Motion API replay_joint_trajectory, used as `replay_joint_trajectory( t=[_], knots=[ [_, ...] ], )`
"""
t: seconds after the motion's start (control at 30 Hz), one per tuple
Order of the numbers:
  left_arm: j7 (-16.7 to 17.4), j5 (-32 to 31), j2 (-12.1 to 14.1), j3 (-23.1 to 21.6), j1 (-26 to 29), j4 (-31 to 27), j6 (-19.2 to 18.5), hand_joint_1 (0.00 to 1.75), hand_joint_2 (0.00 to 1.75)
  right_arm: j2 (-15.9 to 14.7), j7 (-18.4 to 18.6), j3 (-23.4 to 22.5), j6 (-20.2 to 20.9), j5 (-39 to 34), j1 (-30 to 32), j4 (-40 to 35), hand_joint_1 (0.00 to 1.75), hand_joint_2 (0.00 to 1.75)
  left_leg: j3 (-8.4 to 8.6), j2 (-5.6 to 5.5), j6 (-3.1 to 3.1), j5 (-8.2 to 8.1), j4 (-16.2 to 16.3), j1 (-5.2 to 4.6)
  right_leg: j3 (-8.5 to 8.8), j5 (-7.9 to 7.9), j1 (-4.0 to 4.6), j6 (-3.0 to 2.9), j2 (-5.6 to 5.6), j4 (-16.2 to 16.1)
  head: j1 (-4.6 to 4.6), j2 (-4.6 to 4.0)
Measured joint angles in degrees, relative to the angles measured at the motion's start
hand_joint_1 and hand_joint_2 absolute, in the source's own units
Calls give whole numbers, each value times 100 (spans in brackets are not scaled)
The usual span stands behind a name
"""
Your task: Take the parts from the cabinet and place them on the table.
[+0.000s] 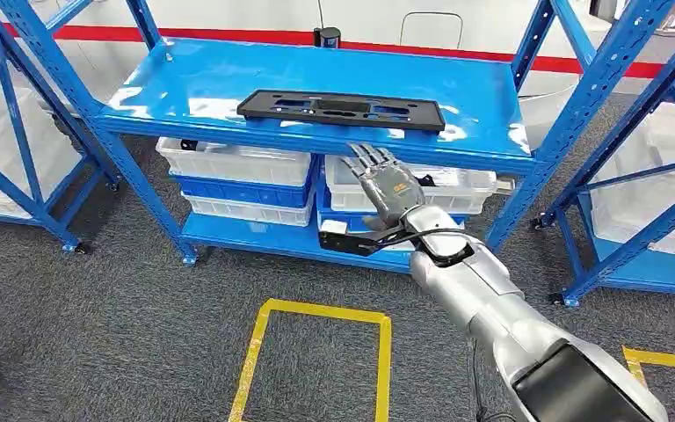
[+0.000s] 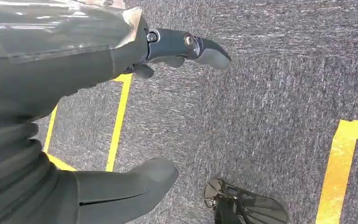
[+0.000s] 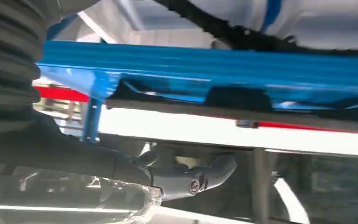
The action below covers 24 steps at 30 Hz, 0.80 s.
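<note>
Our right hand [image 1: 387, 186] is spread and holds nothing, just under the blue shelf [image 1: 185, 88] edge, and the long black part [image 1: 341, 110] lies flat up past its fingers, stretched sideways, far from our hanging left hand [image 2: 74, 93].

This looks like a warehouse or factory storeroom. Blue painted steel shelving racks [image 1: 316, 97] with perforated uprights stand side by side on small castors, one in the middle and more at both sides. Stacked white and blue plastic storage crates [image 1: 237, 180] fill the lower shelves. The floor is dark grey industrial carpet [image 1: 123, 308] marked with yellow tape rectangles [image 1: 316, 352], like station outlines. A long flat black plastic moulded part [image 1: 343, 109] lies on the top shelf. A red stripe [image 1: 228, 37] runs along the pale wall behind.
</note>
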Motion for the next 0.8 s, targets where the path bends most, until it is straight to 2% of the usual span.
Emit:
replay_joint_trajectory(
  t=[0.07, 0.1, 0.17, 0.4, 0.6, 0.8],
  knots=[
    [-13, 0, 0, 0, 1, 0, -9, 0, 175, -24, 5, -118, -177, -42, -34, 134, 0, 175, 0, 1, 0, 0, 1, 0, 0, 0, 0, 0, 0, 0, -2, 0],
    [-24, 0, 0, 0, 0, 0, -17, 0, 0, -48, 7, -170, -257, -40, -40, 186, 0, 175, 0, 1, 0, 0, 2, 0, 0, 0, 0, 0, 0, 0, 0, 0],
    [-46, -26, 2, -2, 1, 0, -28, 0, 0, -101, 112, -235, -438, 76, -42, 255, 0, 175, 0, 1, 0, 0, 4, 0, 1, 0, 0, 0, 0, 0, 0, 0],
    [-92, -74, 11, -26, 5, 0, -133, 0, 0, -282, 567, -480, -681, 199, -4, 453, 0, 175, -1, -1, 0, 0, 5, 0, 0, 0, 0, 0, 0, 0, 0, 0],
    [-90, -111, 13, -28, 8, 0, -162, 0, 0, -442, 461, -928, -995, 199, 2, 554, 0, 175, -1, 2, 0, 0, 5, -1, 0, 0, 0, 0, 1, 0, 0, 0],
    [-33, -138, 13, -33, 8, 0, -212, 0, 0, -549, 455, -1181, -949, 327, 9, 552, 0, 175, -1, 2, 1, -1, 5, 0, -1, 0, 0, 0, 1, 0, 0, 0]
  ],
)
